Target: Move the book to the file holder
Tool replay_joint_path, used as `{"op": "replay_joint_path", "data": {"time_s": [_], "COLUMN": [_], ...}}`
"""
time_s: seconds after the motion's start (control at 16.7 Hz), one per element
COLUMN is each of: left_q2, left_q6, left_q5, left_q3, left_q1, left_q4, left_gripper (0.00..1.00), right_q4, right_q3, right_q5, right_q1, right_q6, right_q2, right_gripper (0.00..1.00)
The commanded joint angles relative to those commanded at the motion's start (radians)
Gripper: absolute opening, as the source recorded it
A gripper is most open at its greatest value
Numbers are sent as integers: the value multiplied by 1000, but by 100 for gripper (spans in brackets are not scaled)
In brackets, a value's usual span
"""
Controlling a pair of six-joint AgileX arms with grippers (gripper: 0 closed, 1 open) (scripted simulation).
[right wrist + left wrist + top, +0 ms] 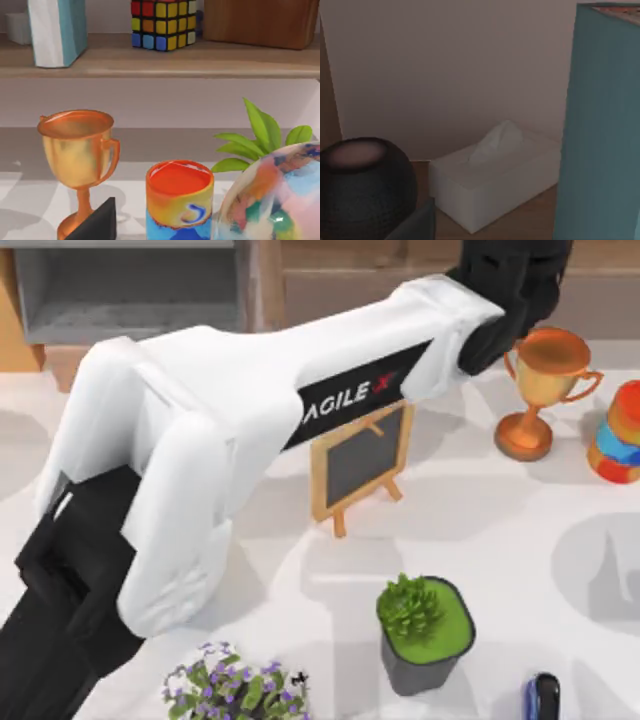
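Left gripper (500, 290) up at shelf (160, 62), fingers hidden, grip unclear. Book (600, 130) upright just beside it, tissue box (495, 175) beyond. File holder (130, 290) well apart, perhaps unobstructed. Right arm parked.

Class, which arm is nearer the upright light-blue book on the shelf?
Left. Its wrist hangs beside the light-blue book; the right arm sees it from farther off, past the gold trophy.

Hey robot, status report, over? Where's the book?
Left gripper up at the shelf, by the book. Book upright on shelf, not yet in file holder. Right arm idle near trophy.
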Motion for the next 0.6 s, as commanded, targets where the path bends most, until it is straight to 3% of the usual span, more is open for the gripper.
{"op": "replay_joint_path", "data": {"time_s": [0.24, 0.6], "left_q2": [173, 196], "left_q6": [-4, -5], "left_q5": [-38, -42], "left_q3": [171, 189], "left_q1": [-36, -35], "left_q4": [14, 15], "left_gripper": [100, 100], "right_q4": [0, 0], "right_q3": [0, 0], "right_q5": [0, 0], "right_q1": [0, 0], "right_q6": [0, 0], "right_q2": [0, 0], "right_gripper": [100, 100]}}
